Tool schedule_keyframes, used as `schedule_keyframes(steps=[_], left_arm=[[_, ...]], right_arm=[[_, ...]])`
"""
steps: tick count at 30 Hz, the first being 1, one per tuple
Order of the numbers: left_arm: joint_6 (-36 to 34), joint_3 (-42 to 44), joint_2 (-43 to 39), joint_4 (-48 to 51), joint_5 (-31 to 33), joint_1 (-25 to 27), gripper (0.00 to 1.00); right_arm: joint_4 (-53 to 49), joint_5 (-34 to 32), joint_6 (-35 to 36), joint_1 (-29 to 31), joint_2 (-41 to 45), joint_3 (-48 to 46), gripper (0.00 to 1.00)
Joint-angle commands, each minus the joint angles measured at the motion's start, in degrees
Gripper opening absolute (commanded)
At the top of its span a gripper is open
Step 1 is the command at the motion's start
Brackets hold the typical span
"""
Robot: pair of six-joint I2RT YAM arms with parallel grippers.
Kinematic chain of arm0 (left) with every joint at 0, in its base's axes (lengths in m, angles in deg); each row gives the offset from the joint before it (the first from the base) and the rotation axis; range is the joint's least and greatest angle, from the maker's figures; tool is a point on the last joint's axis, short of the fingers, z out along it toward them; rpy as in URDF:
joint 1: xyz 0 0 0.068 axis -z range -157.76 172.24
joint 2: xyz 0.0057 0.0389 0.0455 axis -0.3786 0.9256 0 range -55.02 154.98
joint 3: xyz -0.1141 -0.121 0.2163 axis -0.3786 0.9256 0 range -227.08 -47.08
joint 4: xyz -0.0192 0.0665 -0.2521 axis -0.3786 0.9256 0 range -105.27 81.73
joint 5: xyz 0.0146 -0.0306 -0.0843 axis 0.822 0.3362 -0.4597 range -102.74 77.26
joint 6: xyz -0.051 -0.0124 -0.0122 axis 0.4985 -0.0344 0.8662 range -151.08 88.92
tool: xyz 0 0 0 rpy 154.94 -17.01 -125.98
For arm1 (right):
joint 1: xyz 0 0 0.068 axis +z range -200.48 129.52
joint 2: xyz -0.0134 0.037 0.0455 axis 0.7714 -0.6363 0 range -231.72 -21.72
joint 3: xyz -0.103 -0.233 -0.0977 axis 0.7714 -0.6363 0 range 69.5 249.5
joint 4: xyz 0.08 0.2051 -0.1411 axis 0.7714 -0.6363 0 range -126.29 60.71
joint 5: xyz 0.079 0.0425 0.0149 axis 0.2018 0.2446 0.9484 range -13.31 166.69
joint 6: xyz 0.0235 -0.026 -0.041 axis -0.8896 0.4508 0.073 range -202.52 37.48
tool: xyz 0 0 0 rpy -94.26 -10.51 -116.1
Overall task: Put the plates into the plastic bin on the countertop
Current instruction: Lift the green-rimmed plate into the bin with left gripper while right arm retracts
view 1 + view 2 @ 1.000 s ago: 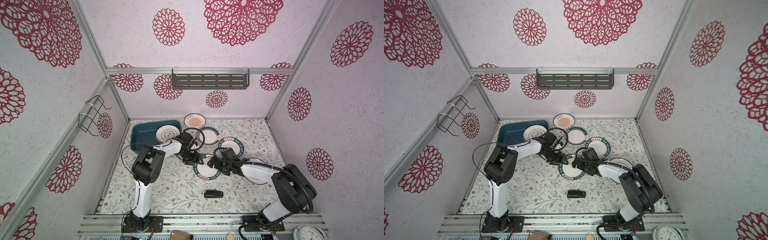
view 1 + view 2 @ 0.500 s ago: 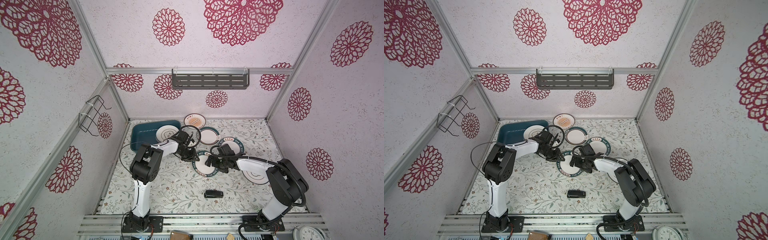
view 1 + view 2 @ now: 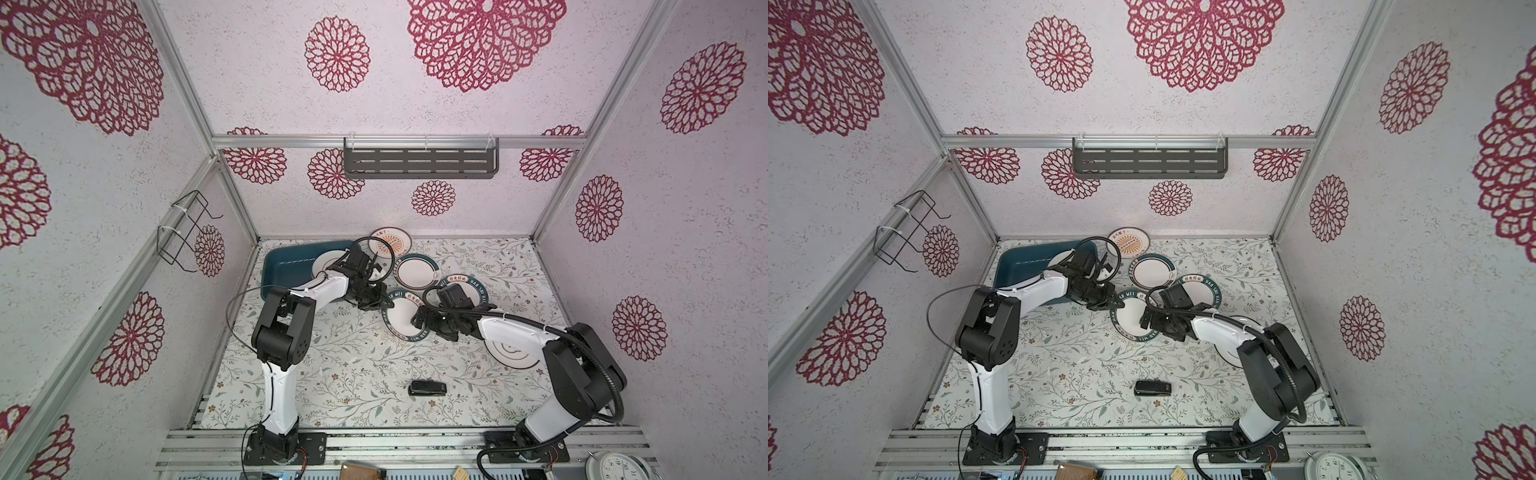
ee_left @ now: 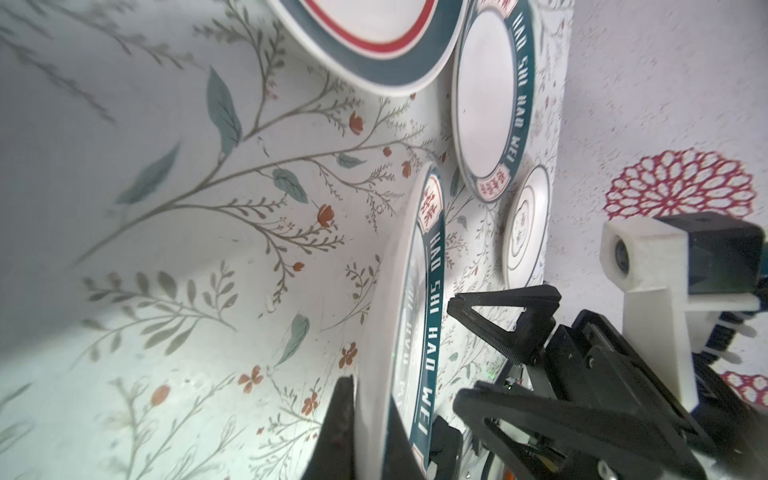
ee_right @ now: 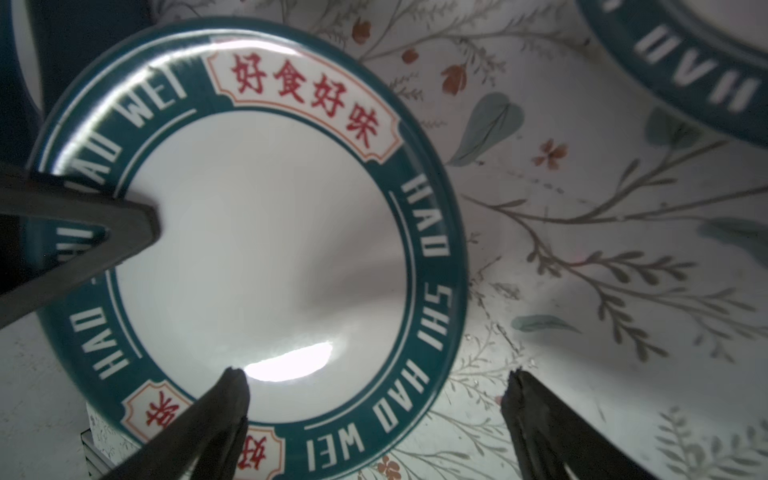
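The left end effector (image 3: 379, 303) is clenched on the rim of a lettered plate (image 3: 401, 318), with one finger above the rim and one beneath it. The left wrist view shows the gripped edge raised off the table (image 4: 208, 291). The rim is the only purchase a shallow plate lying flat offers, so pinching it there makes sense. Across the same plate the right end effector (image 3: 417, 321) is spread wide and grasps nothing. In the right wrist view one fingertip (image 5: 235, 380) sits over the plate's white centre and the other is past the rim, over bare table. I judge it is placed there to steady the far side while the opposite edge is taken. Just behind the left end effector, alongside its forearm, is the plastic bin (image 3: 286, 262), so the carry should be short. A white plate (image 3: 328, 262) appears to lie in the bin's nearer end, though the arm hides much of it. Farther out, a teal-ringed plate (image 3: 415, 272) and an orange sunburst plate (image 3: 390, 245) lie beyond the left end effector. A second lettered plate (image 3: 471, 286) lies just behind the right end effector, and a thin-ringed plate (image 3: 515, 355) sits under the right arm.
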Motion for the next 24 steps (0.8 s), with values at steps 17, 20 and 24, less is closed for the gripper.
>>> schedule_keyframes(steps=[17,20,24], left_arm=[[6.9,-3.1,-10.4,-6.8,-6.5,-24.0,0.00],[6.2,-3.5,-8.6,-7.1,-6.1,-27.0,0.00],[4.0,-7.1,-3.1,-3.5,-5.8,-29.5,0.00]], right_arm=[[17.4,-3.1,9.5,-1.9,-9.6,31.7,0.99],[19.6,-2.5,9.6,-1.7,-12.4,34.6,0.99],[19.9,-2.8,9.8,-1.7,-15.7,37.8,0.99]])
